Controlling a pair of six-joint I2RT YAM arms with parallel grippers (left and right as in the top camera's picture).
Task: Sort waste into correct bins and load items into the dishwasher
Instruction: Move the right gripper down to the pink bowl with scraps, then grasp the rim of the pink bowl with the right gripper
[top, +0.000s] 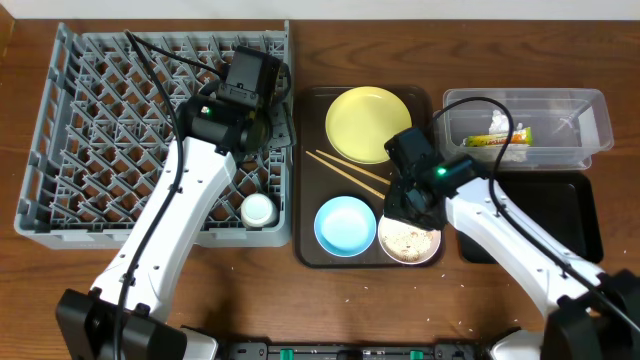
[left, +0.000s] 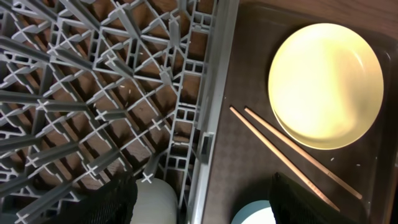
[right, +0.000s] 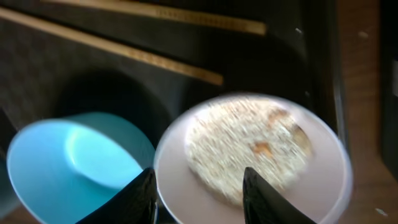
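The grey dish rack (top: 100, 130) fills the left and holds the small white cup (top: 258, 210) in its near right corner. The yellow plate (top: 368, 123), chopsticks (top: 350, 170), light blue bowl (top: 345, 225) and white bowl (top: 415, 243) with rice scraps sit on the brown tray (top: 305, 180). My left gripper (top: 268, 125) is open and empty above the rack's right edge (left: 205, 124), the cup (left: 158, 202) below it. My right gripper (right: 199, 193) is open, straddling the white bowl's (right: 249, 149) far-left rim, one finger outside and one over the rice. The green-and-yellow wrapper (top: 497, 139) lies in the clear container (top: 590, 110).
The black tray (top: 575, 215) sits at the right, in front of the clear container. In the right wrist view the blue bowl (right: 68, 162) touches the white bowl's left side, with the chopsticks (right: 124, 53) beyond. Small crumbs dot the table's front edge.
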